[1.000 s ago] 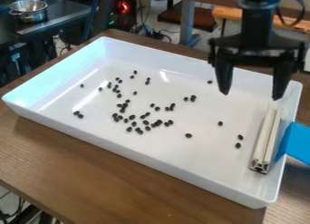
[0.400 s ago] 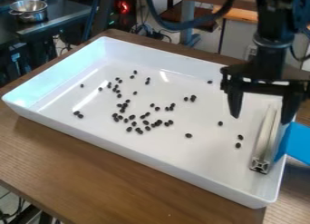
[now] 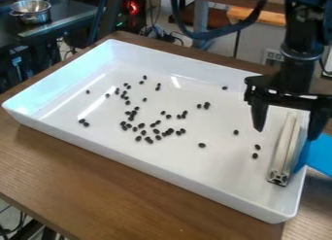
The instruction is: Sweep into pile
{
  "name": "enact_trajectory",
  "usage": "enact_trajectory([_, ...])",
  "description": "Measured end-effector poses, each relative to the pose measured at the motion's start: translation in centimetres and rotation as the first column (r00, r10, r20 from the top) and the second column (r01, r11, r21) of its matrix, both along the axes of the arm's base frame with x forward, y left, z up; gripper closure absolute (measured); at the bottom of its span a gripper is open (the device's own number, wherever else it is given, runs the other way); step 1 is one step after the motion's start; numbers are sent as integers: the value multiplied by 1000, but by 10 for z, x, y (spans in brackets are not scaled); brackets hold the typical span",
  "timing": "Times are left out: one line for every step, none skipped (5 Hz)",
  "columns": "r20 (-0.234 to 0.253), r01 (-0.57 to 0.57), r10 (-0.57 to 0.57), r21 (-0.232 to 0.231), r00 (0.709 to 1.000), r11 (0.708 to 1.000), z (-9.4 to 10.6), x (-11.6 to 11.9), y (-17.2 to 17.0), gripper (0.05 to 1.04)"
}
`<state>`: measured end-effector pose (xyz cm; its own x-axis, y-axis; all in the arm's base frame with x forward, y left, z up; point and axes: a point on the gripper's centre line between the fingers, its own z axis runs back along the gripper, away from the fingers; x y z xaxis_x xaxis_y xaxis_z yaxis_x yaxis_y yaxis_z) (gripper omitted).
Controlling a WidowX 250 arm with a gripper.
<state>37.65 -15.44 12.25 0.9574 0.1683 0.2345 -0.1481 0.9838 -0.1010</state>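
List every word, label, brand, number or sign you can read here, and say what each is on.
No text can be read anywhere in the picture.
White tray: no print to be made out.
Pale bar in the tray: none to be made out.
Gripper: none to be made out.
Red lights in the background: too blurred to tell whether they form characters.
Pale panel behind the arm: its dark marks are too small to read.

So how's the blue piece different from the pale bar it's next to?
The blue piece is broad and flat, while the pale bar is long and narrow, with grooves at its near end. The blue piece extends out past the tray's rim; the pale bar lies inside. Both are at the same end of the tray.
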Motion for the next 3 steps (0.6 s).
enact_trajectory([1, -1, 1, 14, 1000, 1000, -2, 3, 1, 82])
enact_trajectory([-14, -10, 11, 28, 1000, 1000, -11, 5, 2, 82])
enact_trajectory([6, -15, 15, 39, 1000, 999, -13, 8, 1, 82])
